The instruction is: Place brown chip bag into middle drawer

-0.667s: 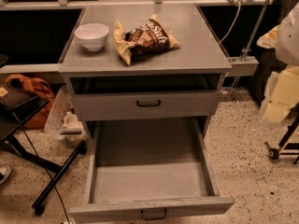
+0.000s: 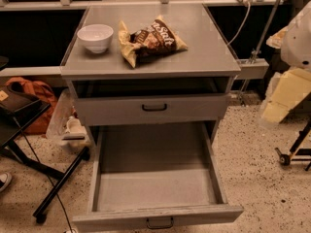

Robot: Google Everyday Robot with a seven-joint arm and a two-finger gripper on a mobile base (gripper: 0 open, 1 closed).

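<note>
The brown chip bag [image 2: 150, 40] lies slantwise near the desk [image 2: 209, 52] centre, well left of the gripper [image 2: 285, 97] — out past the right edge, open.

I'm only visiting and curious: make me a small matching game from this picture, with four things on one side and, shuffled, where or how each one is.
Things:
1. brown chip bag
2. white bowl
3. middle drawer
4. gripper

Places or states:
A. pulled out, bare grey floor showing
B. right edge of the view, off to the side of the cabinet
C. cabinet top, left part
D. cabinet top, just right of the bowl

Pairs: 1-D, 2-C, 3-A, 4-B.
</note>
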